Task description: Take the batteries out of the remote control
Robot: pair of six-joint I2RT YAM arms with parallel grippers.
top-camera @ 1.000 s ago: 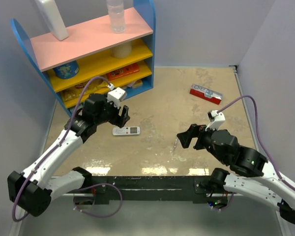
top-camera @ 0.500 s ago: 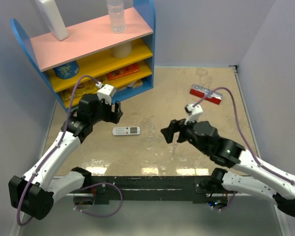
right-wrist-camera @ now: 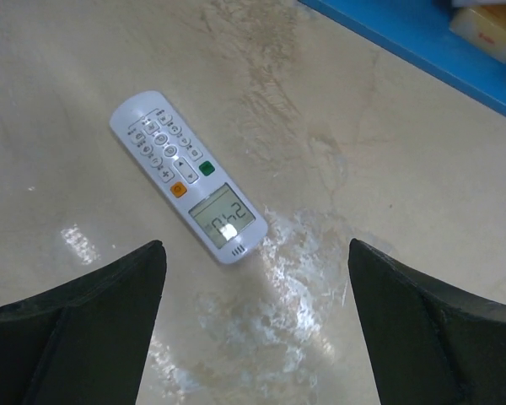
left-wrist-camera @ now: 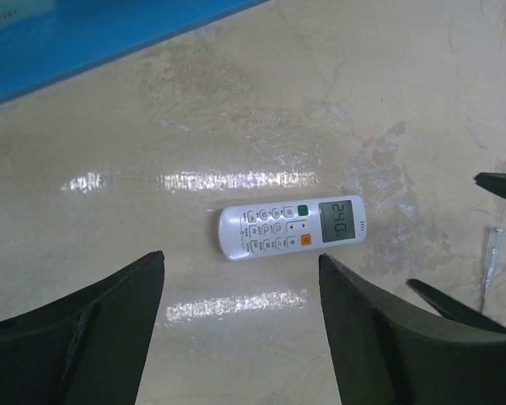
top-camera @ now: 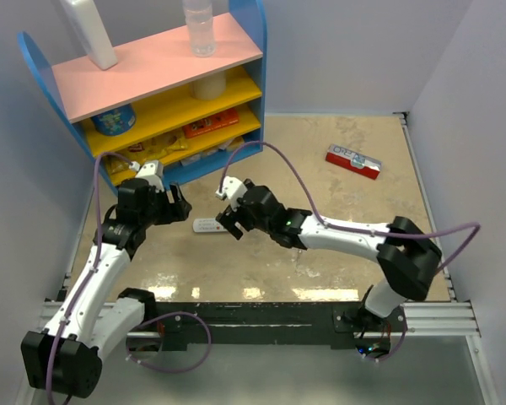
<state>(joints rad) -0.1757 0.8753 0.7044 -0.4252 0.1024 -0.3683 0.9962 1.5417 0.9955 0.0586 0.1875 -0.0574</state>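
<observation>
Beige surface (top-camera: 337, 228): remote control (left-wrist-camera: 291, 228) is lying face-up, batteries unseen. Right tool (top-camera: 229, 223), having swung across, is hovering over it, wide open, empty; left tool (top-camera: 175, 211) is retreating, open, empty. Unloading is only beginning.

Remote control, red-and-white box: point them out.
remote control (right-wrist-camera: 185, 173): right wrist view, middle of its keypad face.
red-and-white box (top-camera: 353, 161): top external view, middle of its top face.

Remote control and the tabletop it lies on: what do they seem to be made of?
The remote control looks like smooth white moulded plastic, faintly shiny, with a grey display window. The table is beige with marble-like veining and bright light reflections: polished stone or glossy printed laminate, I cannot tell which.
</observation>
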